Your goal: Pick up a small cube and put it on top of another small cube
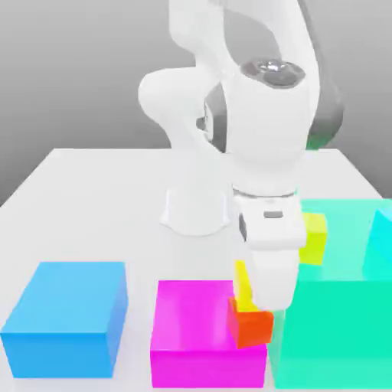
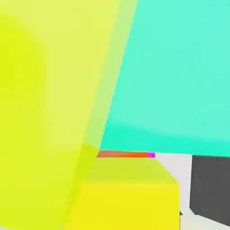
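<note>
Tool (image 1: pixel 264 302) hangs straight down over the front of the worktop (image 1: pixel 92 199), its casing low beside the stacked cubes; whether its fingers are spread or pinched cannot be told. At the exterior view's left a blue box (image 1: pixel 69 314) sits near the front edge, with open white surface behind it and a bare gap to its right. Next comes the magenta box (image 1: pixel 195 333). At its right corner stands the orange-red cube (image 1: pixel 250 325), and the small yellow cube (image 1: pixel 243 291) rests on top of it. Touching close on the right rises a big teal box (image 1: pixel 337 321), walling that side. A lime-yellow cube (image 1: pixel 312 239) shows behind the arm.
</note>
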You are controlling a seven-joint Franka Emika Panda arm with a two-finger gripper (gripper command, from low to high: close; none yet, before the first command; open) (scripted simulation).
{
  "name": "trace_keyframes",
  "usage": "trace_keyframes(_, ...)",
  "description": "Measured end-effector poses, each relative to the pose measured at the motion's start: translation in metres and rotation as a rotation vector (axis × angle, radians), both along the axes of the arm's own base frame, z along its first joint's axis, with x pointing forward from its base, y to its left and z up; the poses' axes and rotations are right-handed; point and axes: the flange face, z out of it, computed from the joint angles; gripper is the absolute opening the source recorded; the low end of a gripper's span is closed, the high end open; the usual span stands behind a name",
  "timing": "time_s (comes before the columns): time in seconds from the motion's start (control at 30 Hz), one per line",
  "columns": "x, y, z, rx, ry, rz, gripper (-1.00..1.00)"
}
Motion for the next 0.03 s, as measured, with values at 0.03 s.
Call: trace_keyframes(0.03, 0.0000, 0.0000, 0.0000, 0.000, 0.000, 0.000, 1.00)
